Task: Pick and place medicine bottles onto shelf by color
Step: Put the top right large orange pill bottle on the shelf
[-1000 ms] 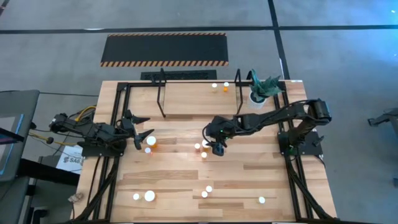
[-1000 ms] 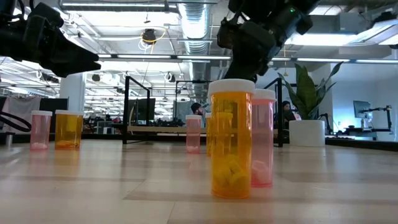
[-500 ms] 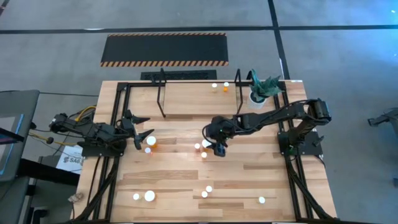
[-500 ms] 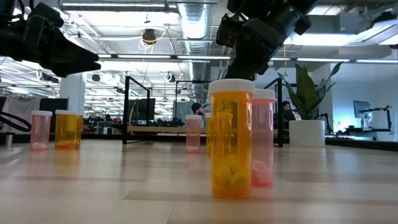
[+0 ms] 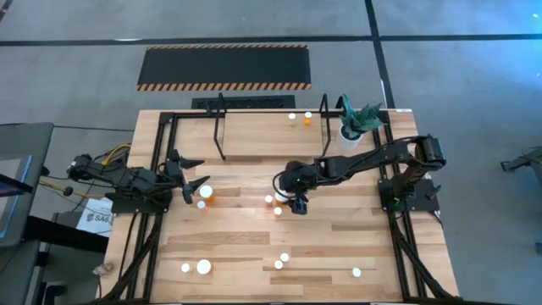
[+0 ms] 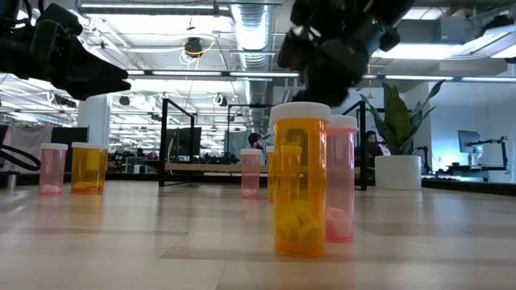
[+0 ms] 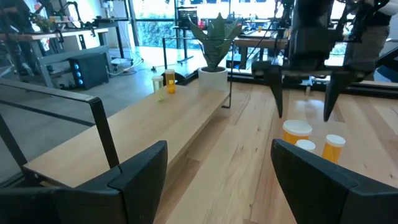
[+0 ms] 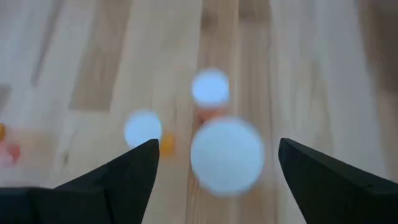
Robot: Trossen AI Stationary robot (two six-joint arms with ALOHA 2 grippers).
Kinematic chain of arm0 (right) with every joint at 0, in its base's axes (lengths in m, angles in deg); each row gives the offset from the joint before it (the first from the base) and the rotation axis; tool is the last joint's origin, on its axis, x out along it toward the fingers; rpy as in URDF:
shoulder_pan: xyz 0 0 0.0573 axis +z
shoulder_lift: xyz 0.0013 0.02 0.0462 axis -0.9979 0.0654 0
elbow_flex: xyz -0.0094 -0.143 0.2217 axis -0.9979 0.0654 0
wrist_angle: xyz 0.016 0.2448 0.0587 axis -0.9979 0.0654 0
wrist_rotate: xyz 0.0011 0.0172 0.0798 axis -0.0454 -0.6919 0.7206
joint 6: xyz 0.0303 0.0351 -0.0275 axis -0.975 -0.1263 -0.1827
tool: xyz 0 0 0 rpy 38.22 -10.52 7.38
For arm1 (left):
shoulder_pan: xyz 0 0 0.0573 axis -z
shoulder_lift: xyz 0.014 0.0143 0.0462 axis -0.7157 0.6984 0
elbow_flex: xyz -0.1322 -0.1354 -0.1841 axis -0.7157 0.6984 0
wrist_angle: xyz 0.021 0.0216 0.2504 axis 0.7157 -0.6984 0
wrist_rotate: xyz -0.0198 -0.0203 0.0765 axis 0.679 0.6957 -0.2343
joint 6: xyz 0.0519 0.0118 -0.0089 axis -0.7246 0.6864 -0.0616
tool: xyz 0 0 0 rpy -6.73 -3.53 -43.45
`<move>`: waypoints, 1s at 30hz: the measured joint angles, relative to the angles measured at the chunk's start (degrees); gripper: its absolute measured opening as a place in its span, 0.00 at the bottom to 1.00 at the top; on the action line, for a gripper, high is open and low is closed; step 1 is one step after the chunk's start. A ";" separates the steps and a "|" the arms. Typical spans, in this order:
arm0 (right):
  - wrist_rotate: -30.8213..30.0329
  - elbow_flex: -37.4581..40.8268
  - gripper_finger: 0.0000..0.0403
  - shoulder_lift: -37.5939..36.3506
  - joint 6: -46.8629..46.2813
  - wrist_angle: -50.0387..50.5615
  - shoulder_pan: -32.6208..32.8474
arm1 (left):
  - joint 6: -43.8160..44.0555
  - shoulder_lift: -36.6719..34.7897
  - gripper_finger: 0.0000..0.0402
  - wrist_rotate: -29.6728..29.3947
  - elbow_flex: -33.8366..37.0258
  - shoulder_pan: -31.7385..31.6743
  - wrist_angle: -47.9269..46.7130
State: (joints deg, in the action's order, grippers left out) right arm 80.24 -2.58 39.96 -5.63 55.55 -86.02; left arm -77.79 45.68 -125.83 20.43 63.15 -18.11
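Bottles [image 5: 277, 202] are sitting in a small cluster mid-counter, and the right claw [image 5: 289, 191] is hanging right over them, fingers [image 8: 124, 174] spread wide with two white caps between them. Left claw [image 5: 191, 178] is waiting near the counter's [image 5: 254, 233] left edge, spread too, beside two more bottles [image 5: 204, 196]. Shelf [image 5: 254, 135] at the back is holding two bottles [image 5: 299, 118] near the plant [image 5: 356, 121].

Showed white-capped orange and pink medicine bottles [image 6: 301, 181] on pale wood table [image 5: 254, 233], beyond it a black mat [image 5: 223, 67] with hazard-striped edges.
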 joint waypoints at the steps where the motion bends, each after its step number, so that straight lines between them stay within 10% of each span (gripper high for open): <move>1: 0.53 -0.05 0.88 0.80 -0.87 -1.12 0.00 | -0.01 0.00 0.68 0.02 0.01 -0.01 0.00; 30: 5.18 -0.13 0.82 7.21 -3.71 -4.68 -2.64 | 0.00 0.00 0.68 0.01 0.00 0.00 0.03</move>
State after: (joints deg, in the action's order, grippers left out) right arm 85.42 -2.72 47.17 -9.34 50.86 -88.66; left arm -77.79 45.68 -125.81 20.43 63.15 -18.08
